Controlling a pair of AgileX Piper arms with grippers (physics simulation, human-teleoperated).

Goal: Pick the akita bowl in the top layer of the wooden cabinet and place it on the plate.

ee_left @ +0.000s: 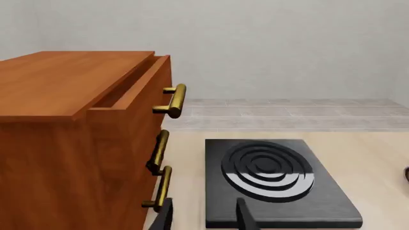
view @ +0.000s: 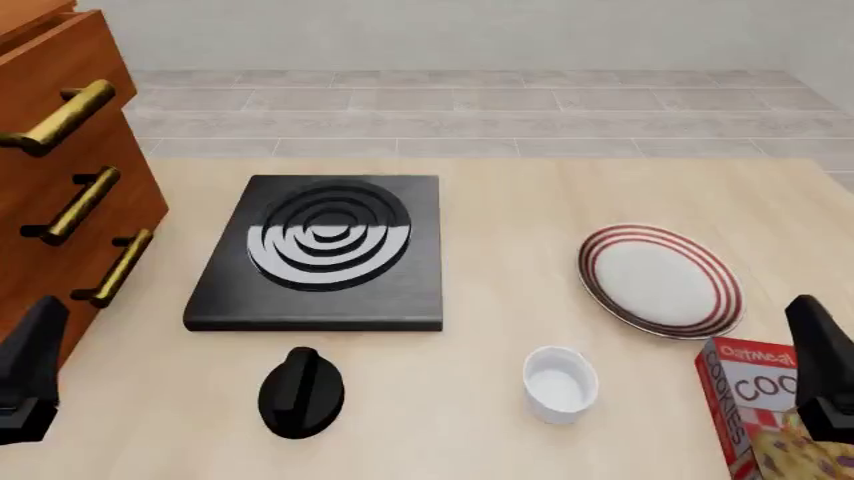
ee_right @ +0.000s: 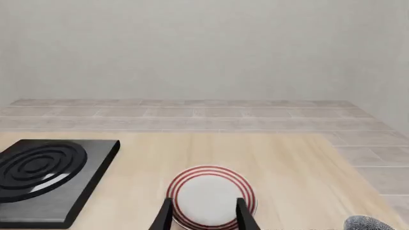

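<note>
Both pincers sit lowest and nearest in the front view, the left pincer (view: pixel 30 375) at the table's near left corner and the right pincer (view: pixel 821 375) at the near right; each wrist view shows its fingers spread with nothing between them.

By size, the pale wooden table (view: pixel 534 200) comes first. On its left stands the wooden cabinet (view: pixel 60 190), with three brass bar handles down its front. Its top layer (ee_left: pixel 137 93) is pulled out a little, a gap showing behind the drawer front. The akita bowl cannot be seen; the drawer's inside is hidden.

Just beside the cabinet lies the black stove slab (view: pixel 327 255) with raised rings. A cookie box (view: pixel 761 410) stands at the near right edge, partly behind the right pincer. The plate (view: pixel 661 280) lies bare at the right, well apart from the cabinet. Nearer lie a black knob (view: pixel 302 393) and a white ramekin (view: pixel 559 383).
</note>
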